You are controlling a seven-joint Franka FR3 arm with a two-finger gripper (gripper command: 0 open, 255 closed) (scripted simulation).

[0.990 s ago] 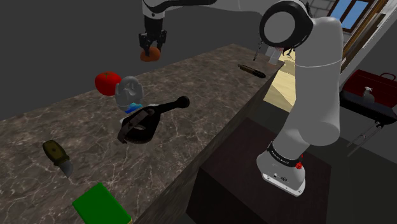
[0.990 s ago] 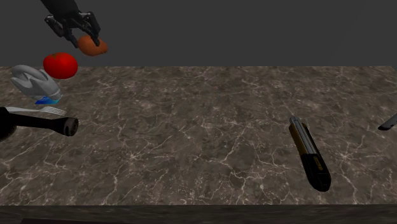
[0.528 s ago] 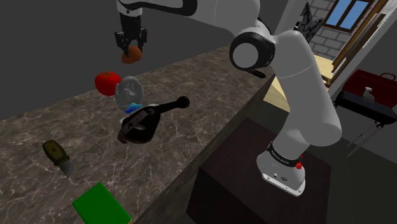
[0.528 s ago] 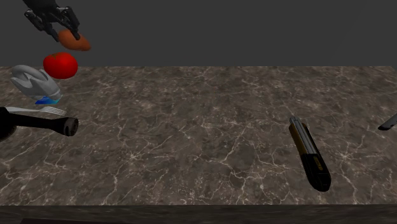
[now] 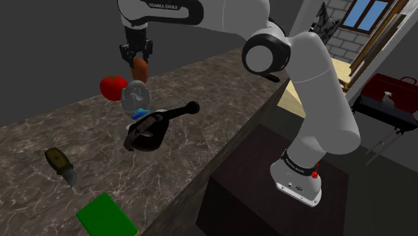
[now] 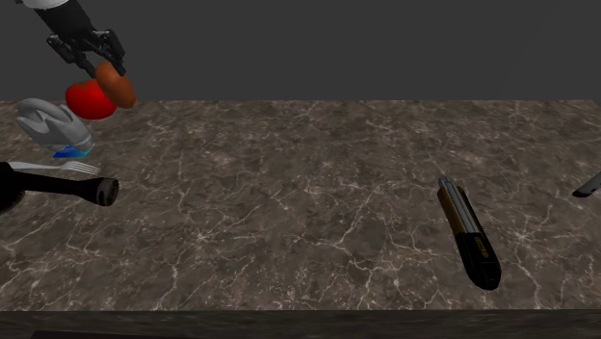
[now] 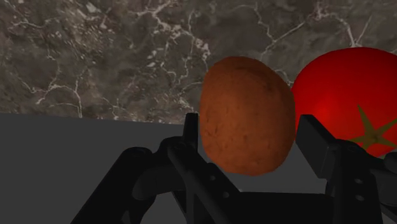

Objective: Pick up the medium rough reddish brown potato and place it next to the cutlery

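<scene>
Overlapping the tomato (image 7: 347,89): potato (image 7: 245,95) in pincer (image 7: 251,127).

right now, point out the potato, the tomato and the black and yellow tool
potato (image 7: 248,114), wrist view, middle of its brown skin
tomato (image 7: 340,79), wrist view, red side above the stalk
black and yellow tool (image 6: 469,231), second exterior view, middle of its body

We find the potato (image 6: 115,84) at the upper left of the second exterior view, clasped in the gripper (image 6: 104,69) above the counter (image 6: 289,202) and overlapping the tomato (image 6: 85,102). Below them a fork (image 6: 60,168) lies at the left edge, and a knife (image 6: 469,231) well apart at the lower right.
</scene>
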